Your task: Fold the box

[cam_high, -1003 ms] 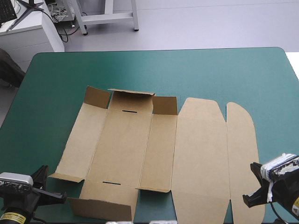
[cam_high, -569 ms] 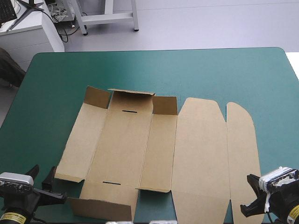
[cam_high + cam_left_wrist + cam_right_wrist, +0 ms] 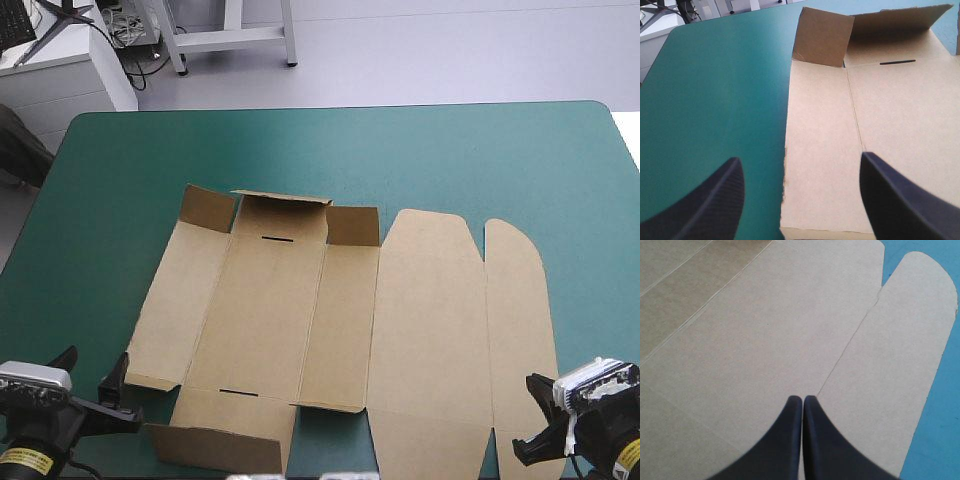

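On the teal-green bench [image 3: 480,160] the brown box [image 3: 330,320] is laid out flat, with small flaps raised at its far end; the left pincer [image 3: 800,161] is held wide apart astride the box's left edge; the right pincer [image 3: 802,399] is held together above the near right panel.

We take this for a lab or workshop. The teal-green covered tabletop [image 3: 450,160] stands on a bare grey floor [image 3: 450,50]. Beyond its far edge is a white metal frame [image 3: 232,38], and off its far left corner a white bench [image 3: 60,85] with tangled cables [image 3: 125,30].
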